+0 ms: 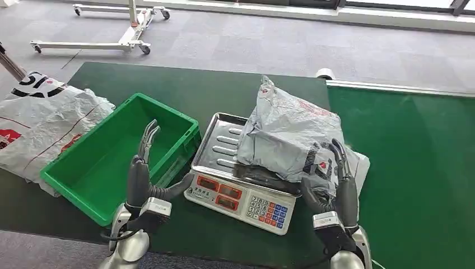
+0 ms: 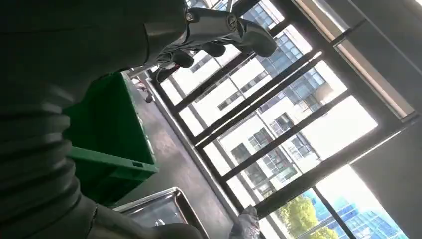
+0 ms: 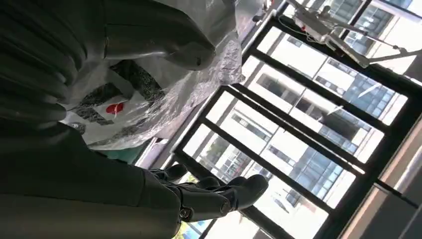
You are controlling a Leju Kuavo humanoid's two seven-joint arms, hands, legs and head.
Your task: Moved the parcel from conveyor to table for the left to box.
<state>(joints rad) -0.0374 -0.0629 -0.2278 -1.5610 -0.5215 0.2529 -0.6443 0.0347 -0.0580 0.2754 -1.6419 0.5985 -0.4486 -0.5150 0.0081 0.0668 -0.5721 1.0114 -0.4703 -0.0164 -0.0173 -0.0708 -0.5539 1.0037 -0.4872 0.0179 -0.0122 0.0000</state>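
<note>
Head view: I see the grey parcel (image 1: 291, 134) lying on the scale's tray (image 1: 218, 143), my right hand (image 1: 330, 179) spread against its near edge, left hand (image 1: 143, 168) open beside the green bin (image 1: 106, 162).

Crumpled grey parcel (image 1: 288, 137) lying on scale tray (image 1: 215, 148), overhanging.

A crinkled glossy grey plastic parcel (image 1: 288, 137) lies on the scale's shiny ribbed metal tray (image 1: 221, 143), beside a smooth green plastic box (image 1: 106, 162).
</note>
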